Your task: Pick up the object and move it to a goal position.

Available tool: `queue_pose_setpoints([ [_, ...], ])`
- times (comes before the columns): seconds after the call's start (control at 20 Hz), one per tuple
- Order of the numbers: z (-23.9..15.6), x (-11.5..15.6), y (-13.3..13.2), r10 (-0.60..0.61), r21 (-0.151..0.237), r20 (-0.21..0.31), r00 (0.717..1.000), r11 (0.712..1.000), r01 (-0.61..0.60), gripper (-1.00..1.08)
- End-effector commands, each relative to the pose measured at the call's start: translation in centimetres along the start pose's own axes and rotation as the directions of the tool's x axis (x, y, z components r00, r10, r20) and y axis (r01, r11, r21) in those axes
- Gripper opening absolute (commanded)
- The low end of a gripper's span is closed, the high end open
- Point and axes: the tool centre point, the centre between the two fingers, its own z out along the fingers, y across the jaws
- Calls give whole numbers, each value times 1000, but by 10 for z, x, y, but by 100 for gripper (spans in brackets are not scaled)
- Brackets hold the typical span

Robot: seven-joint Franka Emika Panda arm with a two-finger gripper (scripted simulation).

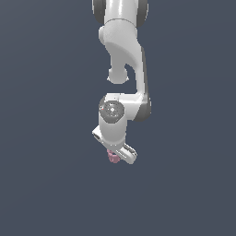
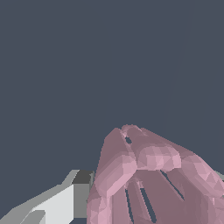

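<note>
Looking at the exterior view first, the white arm (image 1: 122, 55) hangs down from the top edge over a plain dark grey-blue background, with the wrist bent so the gripper (image 1: 116, 154) points down and a bit toward the exterior view's right. The little dusty-pink object (image 1: 113, 157) pokes out right at the tip of the gripper, mostly tucked behind the white finger (image 1: 126, 153), so only a small pink nub shows. It looks pinched there, fingers closed onto it, though the contact itself is too small to make out properly.

Over in the wrist view, the object (image 2: 153, 179) fills a big chunk of the frame: bumpy, ribbed, pink, with dark slots between the ribs and a small hole near its upper bump. One grey-white finger (image 2: 65, 201) with a dark pad sits pressed right against the object's side. The other finger is hidden behind the pink shape. Everything behind is the same flat dark grey-blue.
</note>
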Motion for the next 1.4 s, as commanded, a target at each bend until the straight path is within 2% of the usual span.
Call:
queue_pose_setpoints([
  [0.0, -8, -1, 2, 0, 1, -1, 1000, 1000, 0, -100],
  [0.5, -74, -13, 20, 0, 2, 0, 1000, 1000, 0, -100],
  [1.35, -267, -46, 70, 1, 2, 0, 1000, 1000, -1, -100],
])
